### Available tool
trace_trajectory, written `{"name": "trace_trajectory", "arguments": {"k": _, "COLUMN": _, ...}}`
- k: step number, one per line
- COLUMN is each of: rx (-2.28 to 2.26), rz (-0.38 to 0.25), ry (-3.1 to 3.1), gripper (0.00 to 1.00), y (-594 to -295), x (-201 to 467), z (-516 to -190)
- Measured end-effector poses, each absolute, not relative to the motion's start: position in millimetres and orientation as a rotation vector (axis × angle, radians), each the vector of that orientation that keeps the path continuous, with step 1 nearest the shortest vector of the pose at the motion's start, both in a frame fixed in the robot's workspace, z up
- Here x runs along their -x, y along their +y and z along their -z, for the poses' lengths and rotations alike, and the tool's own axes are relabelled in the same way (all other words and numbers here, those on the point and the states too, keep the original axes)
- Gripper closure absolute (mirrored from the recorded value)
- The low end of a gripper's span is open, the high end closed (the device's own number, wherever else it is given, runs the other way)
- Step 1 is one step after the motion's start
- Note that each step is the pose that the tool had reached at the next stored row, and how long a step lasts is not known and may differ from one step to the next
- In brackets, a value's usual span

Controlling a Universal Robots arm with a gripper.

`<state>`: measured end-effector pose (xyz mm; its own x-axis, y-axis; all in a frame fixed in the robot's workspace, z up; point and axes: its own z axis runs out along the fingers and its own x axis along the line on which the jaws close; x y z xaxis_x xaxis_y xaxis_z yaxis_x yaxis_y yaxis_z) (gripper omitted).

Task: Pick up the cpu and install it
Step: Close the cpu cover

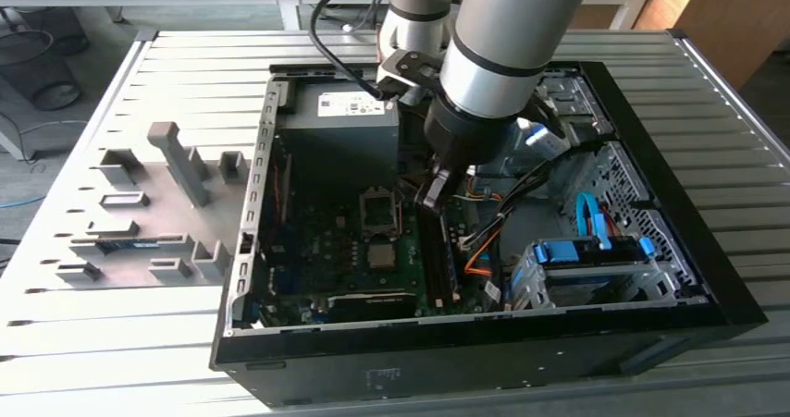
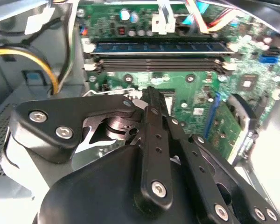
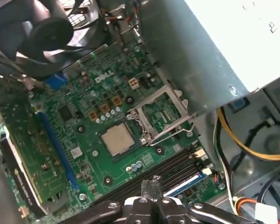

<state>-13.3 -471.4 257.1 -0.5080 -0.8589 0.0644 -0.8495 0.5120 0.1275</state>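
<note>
Jaws: my black two-finger gripper (image 3: pixel 150 183) has its fingers pressed together, with nothing between them.
Position: I hang over the long black memory slots (image 3: pixel 144 173), near the socket, inside the open black computer case (image 1: pixel 432 371).
Cpu: the small flat square cpu with a silvery-grey metal top (image 3: pixel 117 139) lies level in its seat on the green motherboard (image 3: pixel 91 168), apart from me. The hinged metal retention frame (image 3: pixel 161 114) stands swung open beside it.
Risk, chip: with the frame unlatched the cpu looks unsecured, so a knock from my fingers could skew it on its contacts.
Risk, cables: the yellow and black cables (image 3: pixel 233 135) run close by, and my wrist could snag them.
</note>
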Motion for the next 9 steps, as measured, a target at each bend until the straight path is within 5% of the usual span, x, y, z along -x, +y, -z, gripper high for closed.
{"name": "trace_trajectory", "arguments": {"k": 3, "rx": -1.523, "rz": 0.189, "ry": -2.633, "gripper": 0.9, "y": -471.4, "x": 13.3, "z": -257.0}}
{"name": "trace_trajectory", "arguments": {"k": 9, "rx": -1.622, "rz": 0.214, "ry": -2.579, "gripper": 0.9, "y": -471.1, "x": 12.9, "z": -256.3}}
